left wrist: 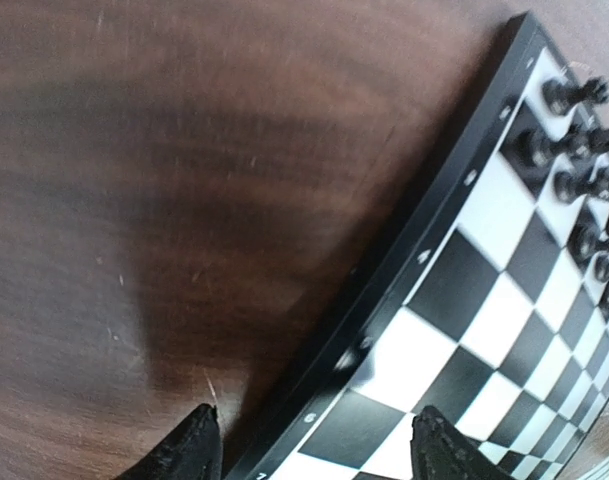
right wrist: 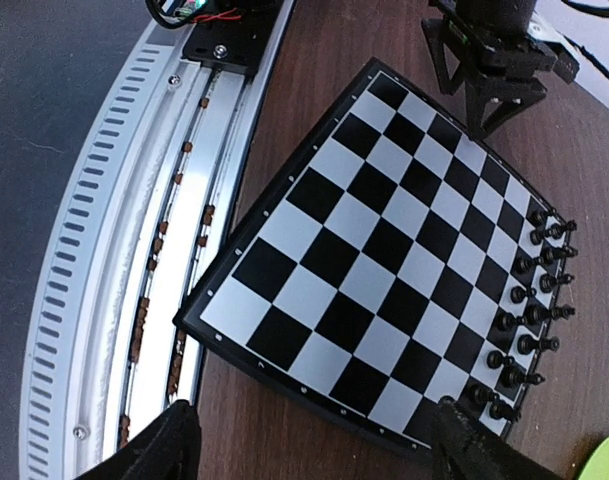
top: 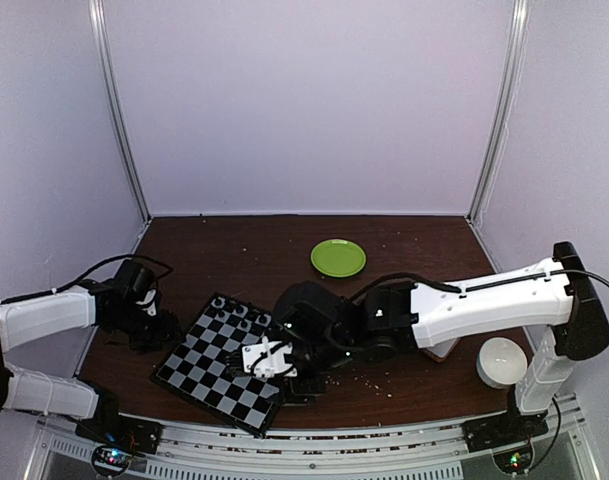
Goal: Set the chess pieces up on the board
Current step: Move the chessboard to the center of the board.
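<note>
The board (top: 216, 368) lies tilted on the brown table near the front rail, and also shows in the left wrist view (left wrist: 504, 300) and the right wrist view (right wrist: 384, 250). The white chess pieces are out of view. My left gripper (top: 162, 330) is open at the board's left rim (left wrist: 319, 460), one finger over the table and one over the squares. In the right wrist view the left gripper (right wrist: 494, 70) stands at the board's upper right edge. My right gripper (top: 289, 375) hangs open above the board's near right edge (right wrist: 319, 450), holding nothing.
Black chessmen (right wrist: 534, 290) stand in two rows along the board's far edge (left wrist: 584, 150) (top: 239, 312). A green plate (top: 338, 257) lies at the back. A white round object (top: 502, 362) sits by the right arm's base. The metal rail (right wrist: 134, 250) runs along the table's front.
</note>
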`<state>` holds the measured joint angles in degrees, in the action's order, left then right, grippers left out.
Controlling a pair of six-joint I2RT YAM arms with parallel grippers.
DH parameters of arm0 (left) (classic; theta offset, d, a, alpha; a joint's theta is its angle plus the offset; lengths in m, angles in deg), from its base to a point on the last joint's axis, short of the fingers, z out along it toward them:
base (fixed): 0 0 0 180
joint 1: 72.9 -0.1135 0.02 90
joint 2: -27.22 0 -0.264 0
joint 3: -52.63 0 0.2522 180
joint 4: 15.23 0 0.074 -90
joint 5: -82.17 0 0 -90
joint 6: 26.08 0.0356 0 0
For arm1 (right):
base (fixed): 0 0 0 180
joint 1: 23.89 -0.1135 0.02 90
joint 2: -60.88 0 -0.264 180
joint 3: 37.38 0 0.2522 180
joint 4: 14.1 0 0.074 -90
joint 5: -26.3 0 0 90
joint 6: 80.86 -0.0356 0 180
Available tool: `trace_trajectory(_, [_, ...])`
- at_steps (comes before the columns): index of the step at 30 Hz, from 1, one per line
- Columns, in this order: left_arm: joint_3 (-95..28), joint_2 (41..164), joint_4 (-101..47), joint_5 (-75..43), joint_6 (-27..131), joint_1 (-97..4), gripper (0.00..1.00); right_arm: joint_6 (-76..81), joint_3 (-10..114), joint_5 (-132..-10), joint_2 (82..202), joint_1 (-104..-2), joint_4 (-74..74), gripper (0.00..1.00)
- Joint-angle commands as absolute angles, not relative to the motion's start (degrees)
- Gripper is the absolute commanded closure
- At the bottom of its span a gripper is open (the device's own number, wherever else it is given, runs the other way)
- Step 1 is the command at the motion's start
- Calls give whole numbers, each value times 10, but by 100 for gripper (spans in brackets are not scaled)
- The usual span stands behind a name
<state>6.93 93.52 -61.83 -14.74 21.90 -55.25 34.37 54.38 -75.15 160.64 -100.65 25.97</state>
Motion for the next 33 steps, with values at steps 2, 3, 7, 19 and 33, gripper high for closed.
trace_trajectory(2, [95, 938, -579, -175, 213, -551, 32, 321, 588, -702, 1665, -1042, 253, 18])
trace_trajectory(3, [96, 943, -573, -182, 216, -551, 32, 316, 595, -705, 1680, -1043, 259, 16])
trace_trajectory(7, [114, 945, -556, -207, 210, -551, 31, 302, 611, -710, 1728, -1055, 263, 13])
trace_trajectory(19, [145, 912, -546, -253, 207, -536, 32, 290, 667, -683, 1820, -1061, 279, 0])
trace_trajectory(33, [171, 891, -532, -244, 183, -481, 32, 333, 544, -545, 1746, -1009, 285, 0])
